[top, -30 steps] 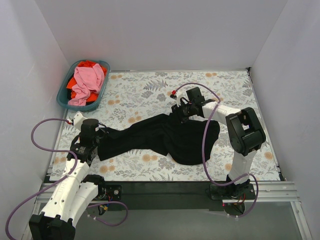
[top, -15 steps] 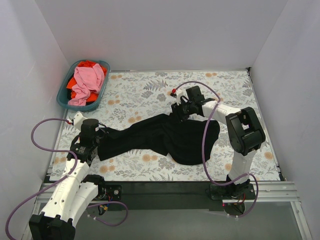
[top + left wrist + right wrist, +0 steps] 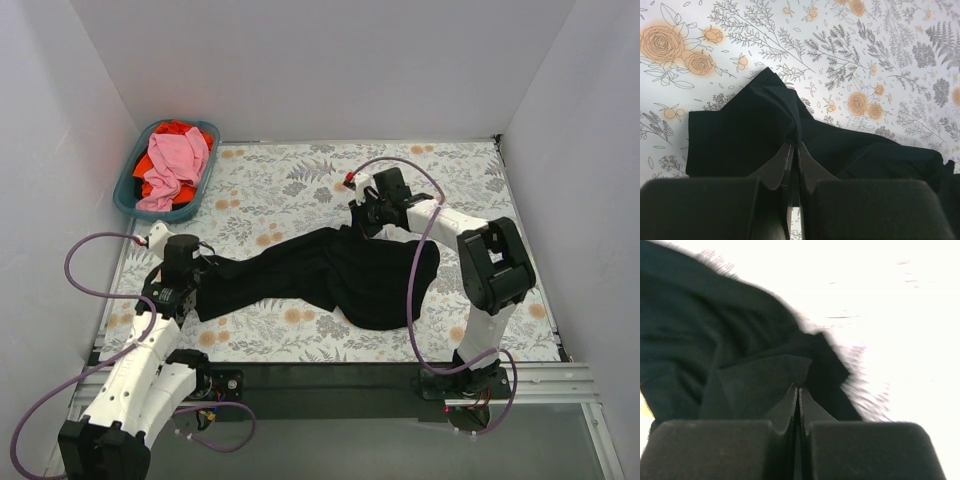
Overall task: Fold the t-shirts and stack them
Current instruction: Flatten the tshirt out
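Observation:
A large black t-shirt (image 3: 330, 275) lies stretched across the floral table from left to right. My left gripper (image 3: 197, 272) is shut on its left end; the left wrist view shows the black cloth (image 3: 750, 130) pinched at the tips of my left gripper (image 3: 795, 144). My right gripper (image 3: 362, 222) is shut on the shirt's far right edge; in the right wrist view my right gripper (image 3: 798, 386) pinches a fold of black cloth (image 3: 730, 360), blurred by motion. A pink tee (image 3: 176, 165) and an orange-red tee (image 3: 160, 192) lie heaped in the basket.
A teal plastic basket (image 3: 128, 200) stands at the far left corner against the white wall. White walls close in the table on the left, back and right. The floral tablecloth (image 3: 300, 180) covers the table.
My right gripper has moved a little away from me and to the right and has just closed on the cloth. My left gripper has hardly moved.

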Tool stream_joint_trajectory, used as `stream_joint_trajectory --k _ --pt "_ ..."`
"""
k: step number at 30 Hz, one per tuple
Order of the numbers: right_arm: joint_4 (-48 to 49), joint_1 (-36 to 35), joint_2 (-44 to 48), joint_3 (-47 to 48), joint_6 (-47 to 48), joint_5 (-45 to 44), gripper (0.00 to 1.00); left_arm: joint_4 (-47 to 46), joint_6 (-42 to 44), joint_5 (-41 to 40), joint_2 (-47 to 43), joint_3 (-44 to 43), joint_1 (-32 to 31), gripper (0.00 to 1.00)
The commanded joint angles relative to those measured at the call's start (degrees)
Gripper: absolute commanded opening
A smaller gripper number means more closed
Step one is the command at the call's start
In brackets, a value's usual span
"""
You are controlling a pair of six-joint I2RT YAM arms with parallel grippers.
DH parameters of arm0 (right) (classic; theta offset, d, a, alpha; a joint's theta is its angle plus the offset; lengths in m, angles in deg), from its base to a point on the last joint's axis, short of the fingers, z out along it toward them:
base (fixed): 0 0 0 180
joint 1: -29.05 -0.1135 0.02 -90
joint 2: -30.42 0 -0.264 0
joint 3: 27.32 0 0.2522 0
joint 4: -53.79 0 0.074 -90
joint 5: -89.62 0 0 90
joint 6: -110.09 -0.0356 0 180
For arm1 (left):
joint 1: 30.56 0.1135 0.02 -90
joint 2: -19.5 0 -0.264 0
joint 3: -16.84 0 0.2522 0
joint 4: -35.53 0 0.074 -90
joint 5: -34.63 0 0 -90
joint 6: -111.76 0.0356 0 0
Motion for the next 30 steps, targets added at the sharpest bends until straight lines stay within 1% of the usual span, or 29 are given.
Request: stream_joint_trajectory --k 1,3,4,7,8,9,10,11,13,14,16,17,18,20,21,22,24,26,30 --pt "0.48 1.78 10.4 2.45 -0.35 -14.04 0.01 -1.55 1.04 -2.8 3.27 -6.12 0.07 0.0" --pt "0.4 2.75 13.32 3.23 -0.17 -20.39 0.01 -2.52 2.09 -4.11 5.65 -9.2 0.07 0.0" --pt "0.4 3.19 16.03 3.5 -0.17 -26.95 0.01 -3.66 2.54 -4.38 8.19 -12.27 0.07 0.0" --pt "0.48 5.9 19.91 5.51 1.41 -33.58 0.01 -6.47 3.94 -5.26 12.59 -17.29 0.16 0.0" --pt "0.48 6.44 20.45 6.13 2.11 -35.26 0.01 -7.35 4.38 -5.26 15.74 -20.96 0.16 0.0" --pt "0.57 6.96 20.89 7.01 2.64 -36.84 0.01 -8.23 4.82 -5.26 17.16 -22.82 0.16 0.0" --pt "0.57 7.75 21.41 9.19 3.16 -40.17 0.01 -9.46 5.17 -5.26 19.09 -25.28 0.24 0.0" --pt "0.48 8.11 21.68 10.26 3.78 -41.77 0.01 -9.9 6.31 -5.18 22.24 -30.18 0.24 0.0" --pt "0.48 9.07 22.38 14.55 5.71 -45.81 0.01 -10.08 7.54 -5.09 25.69 -36.61 0.33 0.0" --pt "0.57 9.43 22.99 16.32 6.94 -48.61 0.01 -10.08 8.86 -5.09 28.66 -42.91 0.42 0.0" --pt "0.57 10.22 23.87 19.31 8.0 -50.82 0.01 -9.82 10.01 -5.09 30.7 -48.57 0.59 0.0" --pt "0.75 10.48 24.4 22.37 8.7 -51.7 0.01 -9.73 10.88 -5.0 31.93 -54.08 0.6 0.0" --pt "1.53 10.75 25.62 23.53 9.23 -53.45 0.01 -9.73 11.41 -4.91 32.21 -56.22 0.68 0.0" --pt "2.68 11.54 27.12 26.95 11.77 -54.35 0.01 -10.0 12.99 -4.74 32.65 -60.7 0.77 0.0" --pt "3.29 11.71 28.61 28.1 12.57 -54.44 0.01 -10.26 13.61 -4.56 33.0 -64.99 0.77 0.0" --pt "4.51 11.98 29.23 29.15 14.4 -54.26 0.01 -10.26 14.05 -4.04 33.26 -67.12 0.77 0.0" --pt "4.7 12.07 30.81 33.11 15.99 -53.3 0.01 -9.91 14.41 -1.5 33.18 -72.21 0.77 0.0" --pt "4.7 11.98 32.48 34.7 16.62 -52.51 0.01 -9.91 14.14 2.36 31.95 -73.38 0.77 0.0" --pt "4.7 12.07 40.81 31.73 16.53 -48.3 0.01 -10.26 13.61 3.88 25.63 -70.05 0.77 0.0"
